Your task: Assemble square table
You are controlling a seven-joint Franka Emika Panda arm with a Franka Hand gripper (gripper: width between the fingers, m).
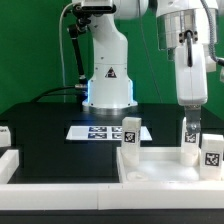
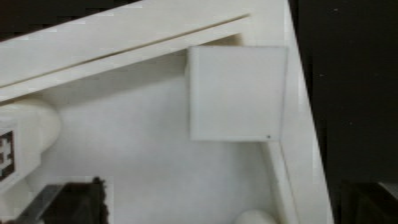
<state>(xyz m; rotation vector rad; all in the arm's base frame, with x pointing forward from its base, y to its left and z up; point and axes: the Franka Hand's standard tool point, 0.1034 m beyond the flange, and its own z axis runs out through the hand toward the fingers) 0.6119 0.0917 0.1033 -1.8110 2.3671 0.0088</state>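
The white square table top (image 1: 160,166) with its raised rim lies at the front right of the exterior view. Three chunky white tagged legs stand upright on it: one at its left corner (image 1: 131,132), one at its back right corner and one at the right edge (image 1: 212,151). My gripper (image 1: 190,125) hangs near the back right leg, fingers pointing down. In the wrist view the top's inner face (image 2: 134,140), its rim, a white rectangular block (image 2: 240,95) in a corner and one leg (image 2: 22,150) show. One dark finger (image 2: 75,200) stands apart from a rounded white tip (image 2: 249,216); the jaws look open.
The marker board (image 1: 103,131) lies on the black table in front of the robot's base (image 1: 108,85). Low white border rails (image 1: 8,158) run along the exterior view's left and the front edge (image 1: 60,192). A green backdrop stands behind.
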